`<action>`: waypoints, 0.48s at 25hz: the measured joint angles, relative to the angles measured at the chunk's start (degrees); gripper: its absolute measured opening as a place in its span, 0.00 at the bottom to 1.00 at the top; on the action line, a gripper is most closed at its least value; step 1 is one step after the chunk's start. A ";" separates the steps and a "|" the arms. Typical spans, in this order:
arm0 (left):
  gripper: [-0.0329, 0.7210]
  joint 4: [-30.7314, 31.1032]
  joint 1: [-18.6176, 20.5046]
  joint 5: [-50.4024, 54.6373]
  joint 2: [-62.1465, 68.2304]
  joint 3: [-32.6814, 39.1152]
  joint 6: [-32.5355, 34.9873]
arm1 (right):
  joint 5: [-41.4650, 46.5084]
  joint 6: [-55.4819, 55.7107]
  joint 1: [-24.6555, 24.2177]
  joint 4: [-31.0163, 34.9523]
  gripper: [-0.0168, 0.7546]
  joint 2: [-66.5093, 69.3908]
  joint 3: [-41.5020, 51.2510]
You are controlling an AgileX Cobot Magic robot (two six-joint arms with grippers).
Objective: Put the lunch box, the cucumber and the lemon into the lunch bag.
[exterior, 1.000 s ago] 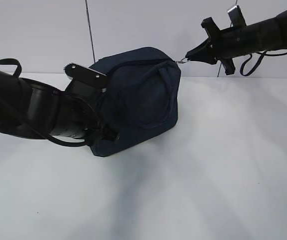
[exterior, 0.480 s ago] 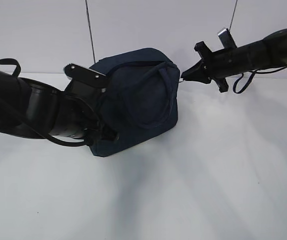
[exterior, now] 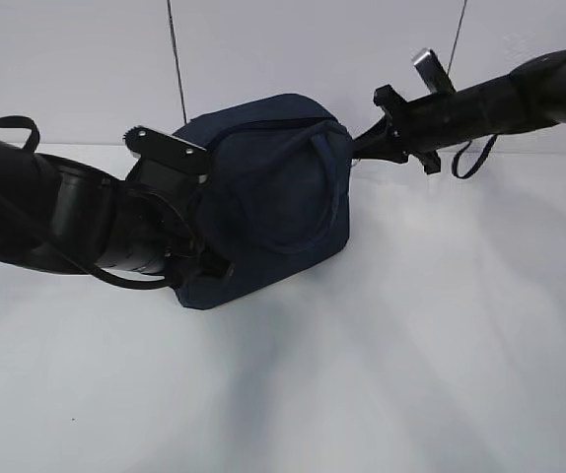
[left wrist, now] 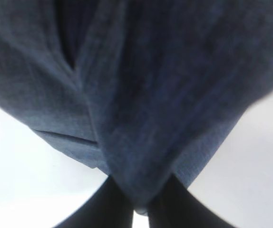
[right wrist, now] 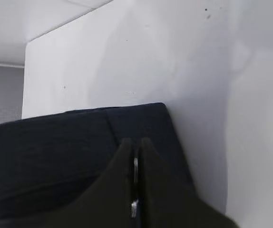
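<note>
Exterior view, near worktop: bare white table, with only soft shadows falling across it.
Left arm: thick black arm coming in from the left edge, low over the worktop, ending against the left side of the bag.
Left gripper: the left gripper is closed tight on a pinched fold of the bag's cloth; in the left wrist view the two dark fingers squeeze the blue fabric between them, and the fabric fills nearly the whole picture.
Lunch bag: dark blue lunch bag standing on the worktop toward its back edge, a little left of the middle, its lower corner at the left gripper; a loop handle hangs against the side that faces the camera.
Right gripper: the right gripper sits at the bag's upper right corner, closed on the small metal zipper pull, which shows as a bright sliver between the fingers in the right wrist view.
Right arm: black arm reaching in from the upper right, held above the worktop.
Back: plain pale wall behind the worktop's far edge.
</note>
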 joint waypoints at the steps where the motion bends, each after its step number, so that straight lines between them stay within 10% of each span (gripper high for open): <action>1: 0.06 0.00 0.00 0.00 0.00 0.00 0.00 | 1.41 -1.76 -0.10 -0.12 0.05 0.00 -1.14; 7: 0.07 -0.47 0.00 0.86 -0.89 0.11 0.00 | 8.30 -4.70 -0.10 -0.90 0.10 0.00 -7.73; 12: 0.18 -0.73 0.00 2.15 -2.41 0.33 0.00 | 12.45 -4.75 -0.10 -3.70 0.42 0.00 -10.66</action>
